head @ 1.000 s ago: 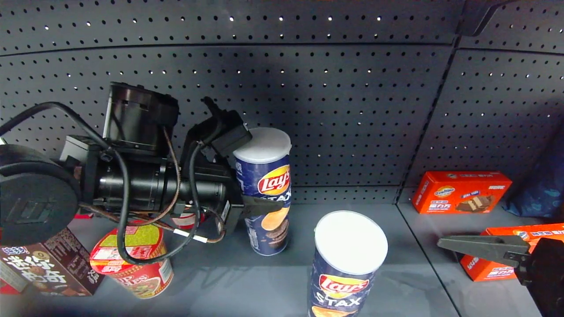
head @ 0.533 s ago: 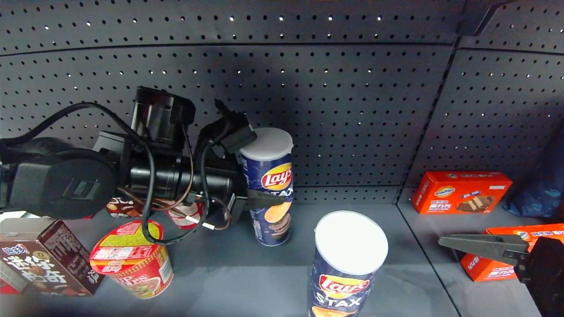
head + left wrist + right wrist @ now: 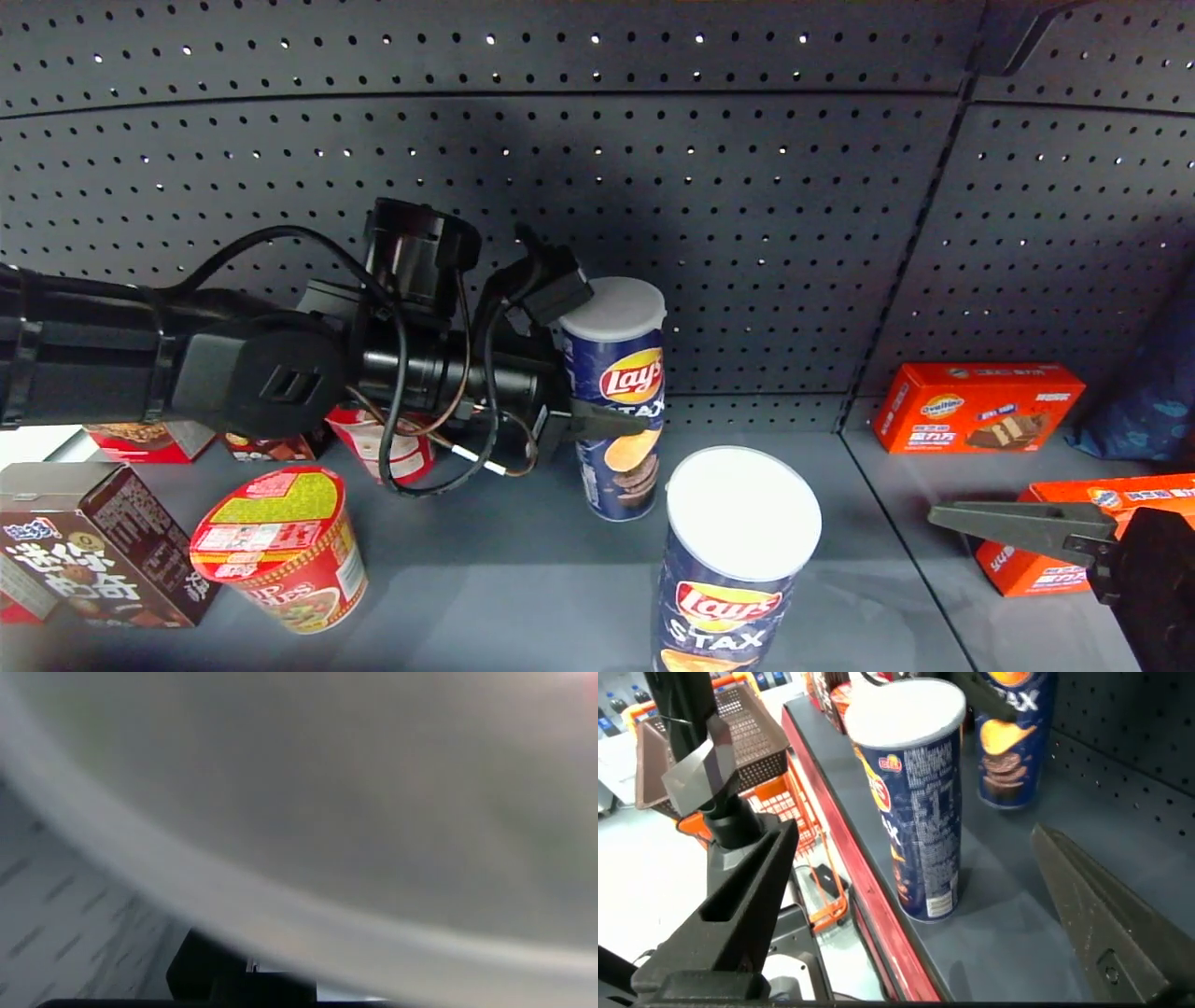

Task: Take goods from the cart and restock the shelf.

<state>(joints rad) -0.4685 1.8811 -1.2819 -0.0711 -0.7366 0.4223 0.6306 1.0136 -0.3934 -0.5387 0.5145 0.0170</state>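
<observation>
Gripping the chip can [image 3: 618, 378], the left claw [image 3: 611, 423] hides its middle.

The head view is dim: the dark back panel [image 3: 747, 233] takes little light, and small bright dots shine through the holes in its upper rows. A broad darker patch lies on it above the rear can [image 3: 616, 401]. The white lid of the front can [image 3: 738, 551] is the brightest large spot. A paler band crosses the shelf [image 3: 523, 597] near its front. The panel's seams bow toward the left edge. In the left wrist view a pale curved surface [image 3: 374, 812] sits too near the lens, wholly out of focus. The right wrist view is brighter, the floor around the cart [image 3: 775, 765] nearly washed out.
</observation>
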